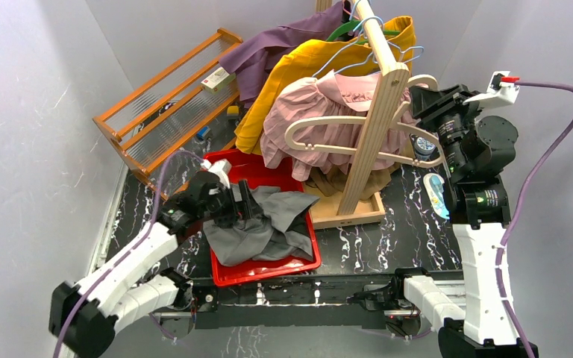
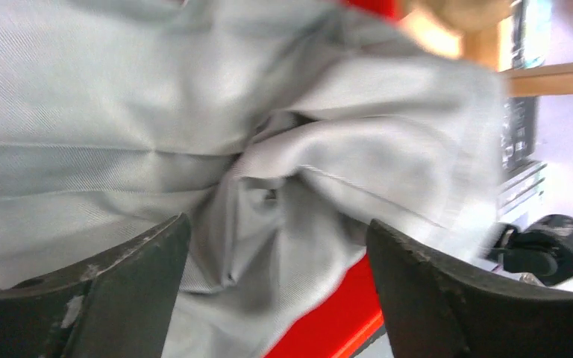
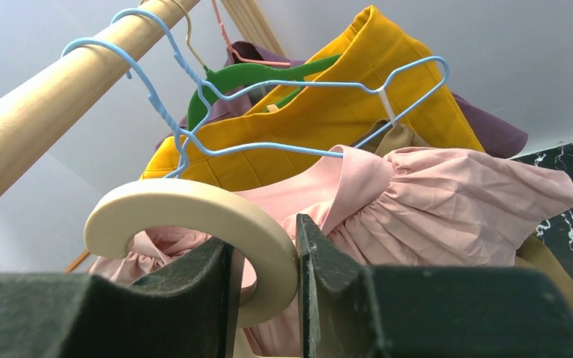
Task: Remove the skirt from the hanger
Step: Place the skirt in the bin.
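Skirt, grey and crumpled, lies in the red bin at the lower centre of your top view. Your left gripper is close over it, jaws spread wide. At the right, your right gripper is clamped on the cream hanger hook, beside the pink garment.

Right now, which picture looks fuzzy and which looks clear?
Left wrist view: the grey skirt is smeared and soft, and the bright top-right corner is washed out. Right wrist view: the cream hanger and pink garment are sharp. Top view: clear, evenly lit.
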